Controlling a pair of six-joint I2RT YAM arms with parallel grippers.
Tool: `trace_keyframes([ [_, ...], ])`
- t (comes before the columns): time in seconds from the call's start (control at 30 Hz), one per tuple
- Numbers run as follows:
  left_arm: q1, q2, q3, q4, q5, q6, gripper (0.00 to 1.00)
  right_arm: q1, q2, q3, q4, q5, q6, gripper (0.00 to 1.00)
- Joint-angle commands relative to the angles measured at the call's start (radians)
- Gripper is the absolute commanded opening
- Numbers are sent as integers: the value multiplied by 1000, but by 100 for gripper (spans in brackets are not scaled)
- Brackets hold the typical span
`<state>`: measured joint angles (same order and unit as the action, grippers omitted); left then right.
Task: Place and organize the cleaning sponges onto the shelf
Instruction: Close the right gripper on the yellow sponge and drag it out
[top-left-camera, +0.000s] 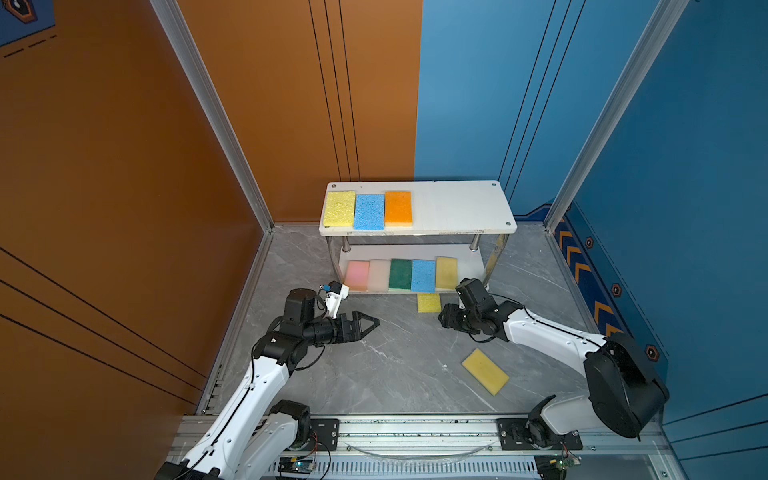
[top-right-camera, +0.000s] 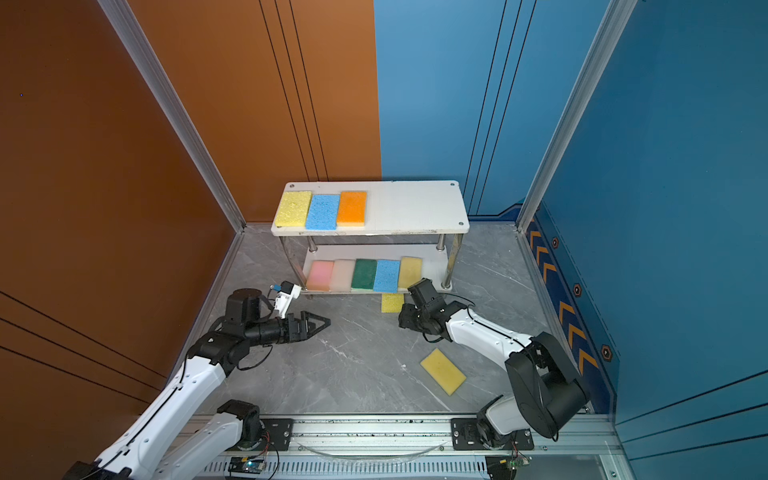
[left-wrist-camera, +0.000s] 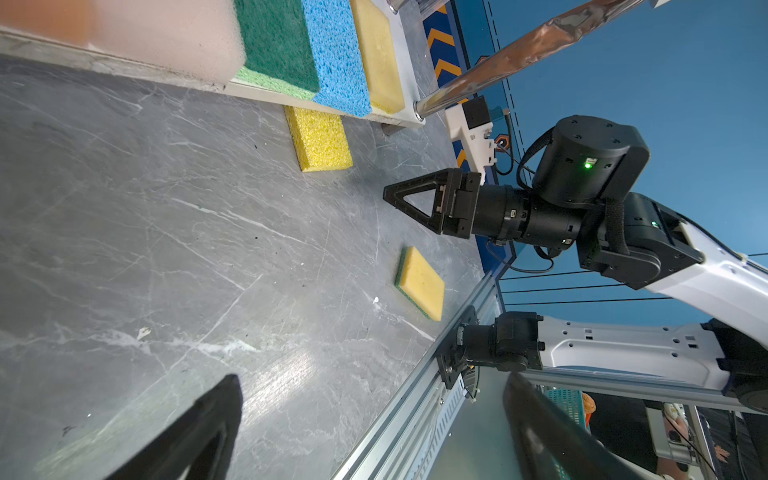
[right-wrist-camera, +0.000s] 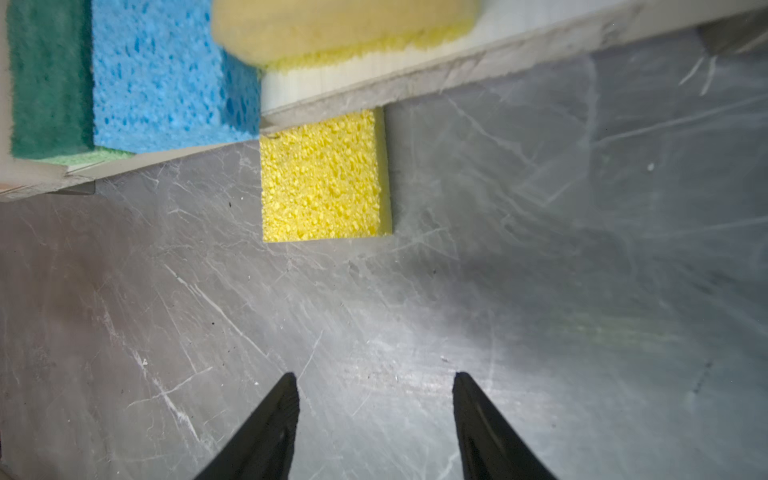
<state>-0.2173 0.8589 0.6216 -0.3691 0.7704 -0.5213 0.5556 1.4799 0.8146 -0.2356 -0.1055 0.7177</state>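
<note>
Right claw (right-wrist-camera: 376, 386): spread part-way and empty. It is held low over the grey tabletop (right-wrist-camera: 540, 291), aimed at the bright yellow sponge (right-wrist-camera: 324, 178) and a little short of it.
Left claw (top-left-camera: 372, 323): spread wide with nothing between the fingers. It is held left of centre, well apart from every sponge.
Nearest sponge: the bright yellow sponge lies flat on the tabletop, its far end tucked under the front edge of the lower board (right-wrist-camera: 374, 83).
Second loose sponge: a green-backed yellow sponge (top-left-camera: 485, 371) lies skewed on the tabletop, well apart from the shelf (top-left-camera: 457, 208).
Lower board: a row is formed by the pink sponge (top-left-camera: 357, 275), off-white sponge (top-left-camera: 379, 275), dark green sponge (top-left-camera: 400, 274), lower blue sponge (top-left-camera: 423, 275) and pale yellow sponge (top-left-camera: 446, 273) (the last slightly out of line).
Top board: the yellow sponge (top-left-camera: 339, 208), upper blue sponge (top-left-camera: 369, 212) and orange sponge (top-left-camera: 398, 208) are set side by side at the left end. The right half is bare.
Handling (judged): the foam is expected to be light, soft and porous, so it should squash under a pinch rather than slip. It is not fragile.
Grip (judged): the exposed near end is best taken across its short width. It should then be drawn clear of the board before lifting.
</note>
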Motion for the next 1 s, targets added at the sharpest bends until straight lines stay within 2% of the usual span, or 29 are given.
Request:
trace_keyframes([
  [0.0,-10,0,-14,-6,1,6,98,-21,39,37,64,-14,-33,57],
  [0.3,-9,2,-14,-9,1,7,98,-37,135,72,145,-41,-42,51],
  [0.97,-8,3,-12,-10,3,10,98,-50,263,93,259,-20,-2,34],
])
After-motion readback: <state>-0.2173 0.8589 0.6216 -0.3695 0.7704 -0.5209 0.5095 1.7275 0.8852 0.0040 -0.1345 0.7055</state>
